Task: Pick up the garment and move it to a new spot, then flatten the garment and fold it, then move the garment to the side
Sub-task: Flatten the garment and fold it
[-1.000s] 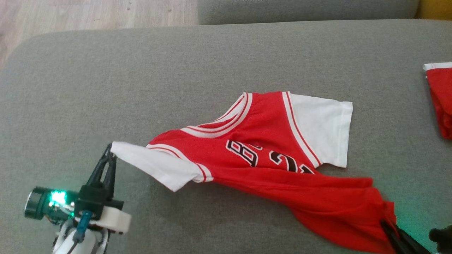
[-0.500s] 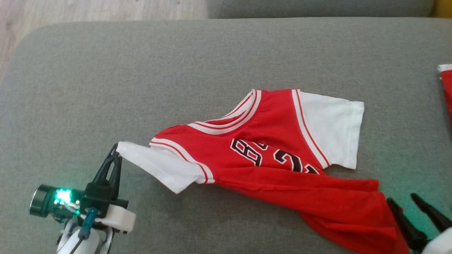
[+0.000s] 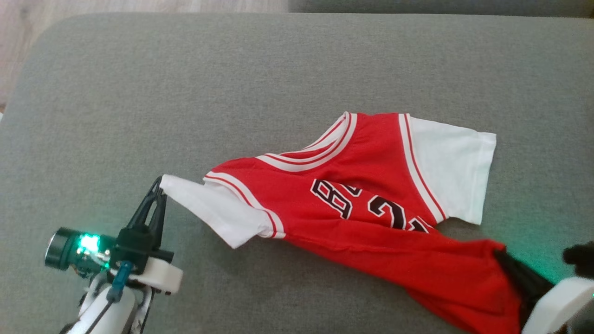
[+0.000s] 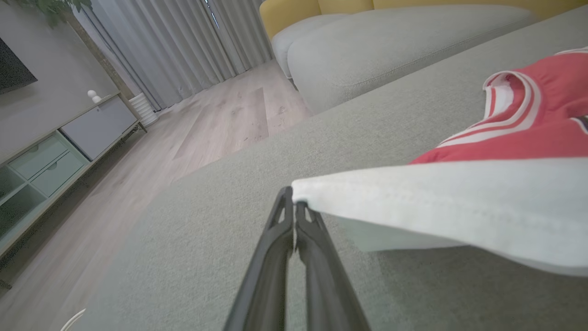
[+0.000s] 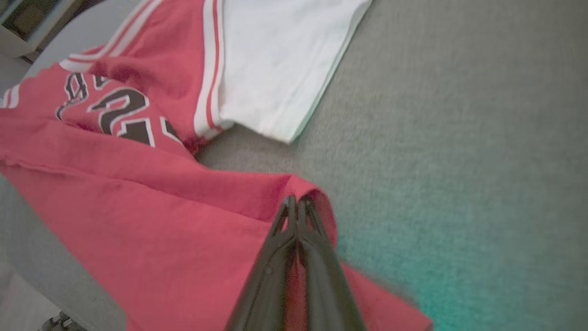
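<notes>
Left hand (image 3: 160,185): lower left of the head view, fingers together, clamped on the cuff edge of a white sleeve (image 3: 218,211). The left wrist view (image 4: 293,202) shows the cuff held just off the cushion.
Left wrist: a green light (image 3: 88,243) glows beside the hand.
Right hand (image 3: 500,254): lower right of the head view, fingers together, pinching a corner of the red hem. The right wrist view (image 5: 296,202) shows cloth puckered round the tips.
Garment (image 3: 371,185): a red jersey with striped trim, centre to lower right, drawn out between the two hands.
Numerals (image 3: 371,206): black, partly covered by a fold of the red body.
Other sleeve (image 3: 455,171): white, flat on the cushion, right of centre.
Cushion (image 3: 232,83): grey fabric under everything, with a green glow at the right edge.
Floor (image 3: 139,5): pale wood, top left.
Cabinet (image 4: 46,156): left edge of the left wrist view.
</notes>
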Tool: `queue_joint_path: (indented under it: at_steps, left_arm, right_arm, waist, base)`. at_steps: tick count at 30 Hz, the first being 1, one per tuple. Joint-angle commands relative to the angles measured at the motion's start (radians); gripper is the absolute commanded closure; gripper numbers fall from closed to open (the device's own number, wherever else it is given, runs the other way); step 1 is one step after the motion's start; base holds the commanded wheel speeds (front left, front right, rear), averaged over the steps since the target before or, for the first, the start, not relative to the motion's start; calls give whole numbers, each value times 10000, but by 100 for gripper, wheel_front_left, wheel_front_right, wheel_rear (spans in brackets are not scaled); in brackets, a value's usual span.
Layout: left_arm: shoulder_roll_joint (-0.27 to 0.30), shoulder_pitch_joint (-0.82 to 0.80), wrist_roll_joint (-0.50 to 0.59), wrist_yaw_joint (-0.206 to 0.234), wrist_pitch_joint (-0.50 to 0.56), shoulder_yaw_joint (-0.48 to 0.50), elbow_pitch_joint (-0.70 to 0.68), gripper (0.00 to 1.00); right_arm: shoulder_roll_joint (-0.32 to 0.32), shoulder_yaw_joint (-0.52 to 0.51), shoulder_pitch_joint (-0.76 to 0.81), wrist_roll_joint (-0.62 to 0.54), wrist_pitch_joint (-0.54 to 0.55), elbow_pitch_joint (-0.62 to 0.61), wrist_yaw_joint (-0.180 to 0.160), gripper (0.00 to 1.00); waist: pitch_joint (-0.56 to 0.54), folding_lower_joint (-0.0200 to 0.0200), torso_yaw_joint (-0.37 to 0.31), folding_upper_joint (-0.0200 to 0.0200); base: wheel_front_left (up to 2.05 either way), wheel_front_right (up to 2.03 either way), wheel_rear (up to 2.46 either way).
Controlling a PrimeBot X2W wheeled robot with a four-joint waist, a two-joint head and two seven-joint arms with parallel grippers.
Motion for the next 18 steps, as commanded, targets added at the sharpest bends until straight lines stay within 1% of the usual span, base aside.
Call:
queue_joint_path:
  at_steps: [1, 4, 6, 7, 10, 13, 14, 15, 18]
  left_arm:
    - [262, -683, -33, -29, -149, 418, -239, 100]
    - [322, -1167, 33, -231, -234, 385, -264, 100]
    - [332, -1714, 93, -464, -266, 329, -291, 100]
    - [369, -2439, 236, -722, -265, 246, -236, 100]
    - [308, -3813, 400, -1084, -288, 215, -172, 100]
    - [166, -5341, 586, -1434, -340, 186, 49, 100]
    - [108, -5854, 655, -1531, -363, 179, 146, 100]
    - [108, -5854, 655, -1531, -363, 179, 146, 100]
    - [9, -7309, 924, -1765, -444, 161, 516, 100]
  right_arm:
    - [-619, -56, -284, 82, -379, -358, 65, 100]
    - [-890, -314, -627, 90, -939, -542, 65, 100]
    - [-1112, -555, -997, 46, -1237, -685, 65, 100]
    - [-1331, -870, -1518, -79, -1490, -788, 65, 100]
    - [-1643, -1310, -2747, -423, -1787, -697, 65, 100]
    - [-1901, -1515, -4039, -687, -1943, -527, 65, 100]
    - [-1994, -1500, -4508, -753, -1992, -408, 65, 100]
    - [-1994, -1500, -4508, -753, -1992, -408, 65, 100]
    - [-2276, -1408, -5870, -998, -2230, 22, 65, 100]
  waist:
    - [15, 0, -70, 0]
    - [98, 0, -216, 0]
    - [195, 0, -340, 0]
    - [339, 0, -489, 0]
    - [646, 0, -729, 0]
    - [847, 0, -864, 0]
    - [894, 0, -886, 0]
    - [894, 0, -886, 0]
    - [954, 0, -924, 0]
  base:
    - [0, 0, 0]
    - [0, 0, 0]
    - [0, 0, 0]
    - [0, 0, 0]
    - [0, 0, 0]
    - [0, 0, 0]
    - [0, 0, 0]
    - [0, 0, 0]
    - [0, 0, 0]
